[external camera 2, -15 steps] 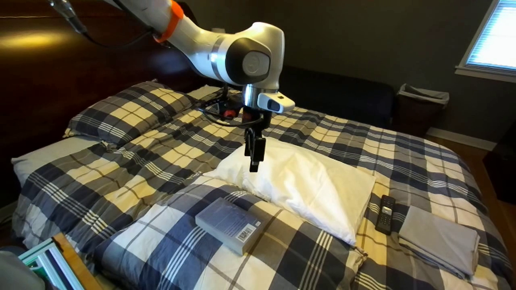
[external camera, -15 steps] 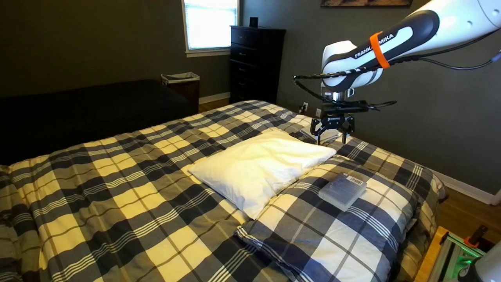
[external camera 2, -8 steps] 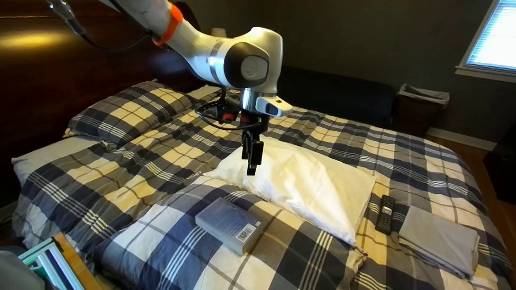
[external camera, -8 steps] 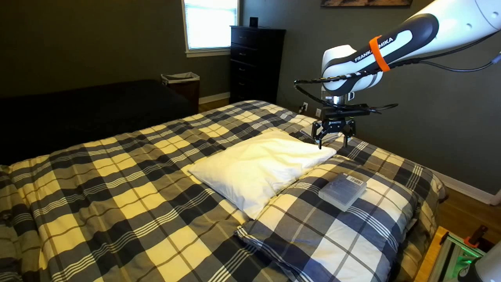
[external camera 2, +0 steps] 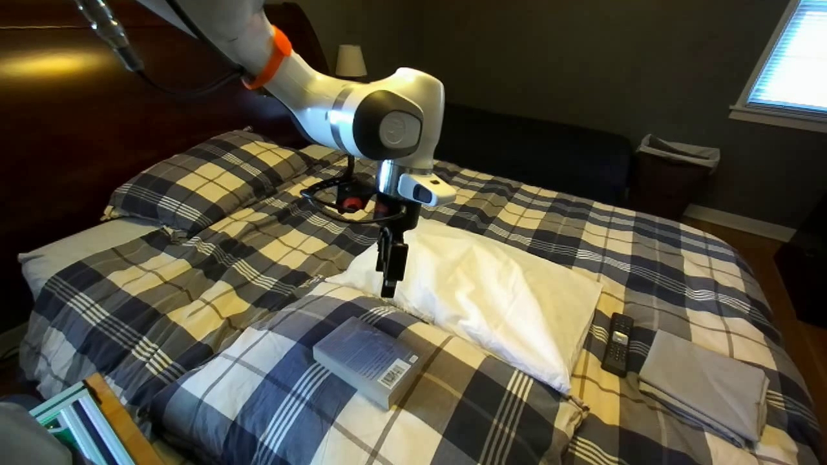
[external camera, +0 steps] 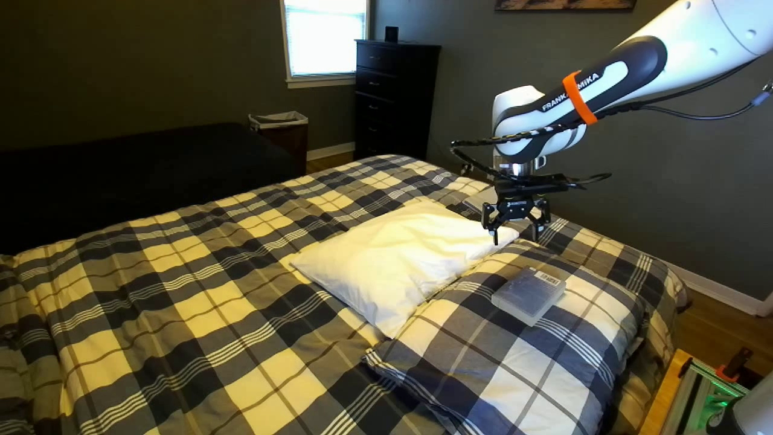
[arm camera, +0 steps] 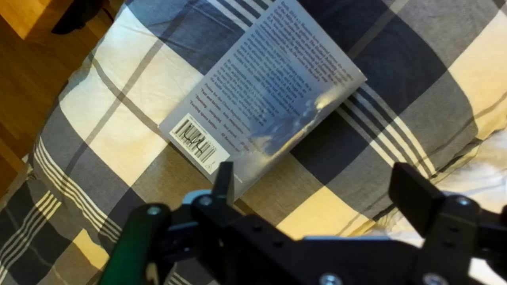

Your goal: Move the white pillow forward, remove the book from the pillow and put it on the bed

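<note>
The white pillow (external camera: pixel 404 260) lies flat on the plaid bed (external camera: pixel 181 290); it also shows in an exterior view (external camera 2: pixel 497 290) and at the right edge of the wrist view (arm camera: pixel 483 178). A blue-grey book (external camera 2: pixel 368 358) lies barcode side up on the plaid pillow (external camera 2: pixel 478 400), beside the white pillow. The book also shows in an exterior view (external camera: pixel 529 293) and the wrist view (arm camera: pixel 261 91). My gripper (external camera: pixel 516 239) is open and empty, pointing down. In an exterior view the gripper (external camera 2: pixel 388 290) hangs above the line where the pillows meet, apart from the book.
A black remote (external camera 2: pixel 618 342) and a folded grey cloth (external camera 2: pixel 704 384) lie on the bed past the white pillow. Another plaid pillow (external camera 2: pixel 213 177) lies by the dark headboard (external camera 2: pixel 129 84). A metal frame with a wooden edge (external camera: pixel 694 393) stands beside the bed.
My gripper has moved down and closer to the book and the plaid pillow. It stays open. The white pillow and the book have not moved.
</note>
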Robot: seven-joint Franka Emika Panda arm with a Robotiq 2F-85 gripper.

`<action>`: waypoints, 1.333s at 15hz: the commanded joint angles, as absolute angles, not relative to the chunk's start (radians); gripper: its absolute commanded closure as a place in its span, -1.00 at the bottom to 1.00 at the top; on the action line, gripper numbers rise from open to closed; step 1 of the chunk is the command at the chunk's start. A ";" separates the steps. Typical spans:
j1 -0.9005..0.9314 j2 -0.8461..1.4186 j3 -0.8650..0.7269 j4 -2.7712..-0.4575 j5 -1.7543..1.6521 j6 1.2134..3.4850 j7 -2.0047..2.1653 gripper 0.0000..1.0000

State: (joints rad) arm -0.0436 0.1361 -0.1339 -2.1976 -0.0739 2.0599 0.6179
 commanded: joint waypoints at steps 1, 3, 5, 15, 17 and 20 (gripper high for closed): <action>-0.036 0.161 -0.123 -2.246 -0.093 2.096 0.670 -1.00; -0.030 0.189 -0.121 -2.261 -0.113 2.110 0.691 -1.00; -0.026 0.230 -0.122 -2.262 -0.121 2.139 0.704 -1.00; 0.005 0.409 -0.144 -2.204 -0.126 2.199 0.773 -1.00; 0.009 0.436 -0.147 -2.181 -0.120 2.199 0.781 -1.00; 0.006 0.463 -0.146 -2.149 -0.097 2.203 0.792 -1.00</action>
State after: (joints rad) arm -0.0067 0.4149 -0.1299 -2.1879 -0.1068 2.1795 0.7666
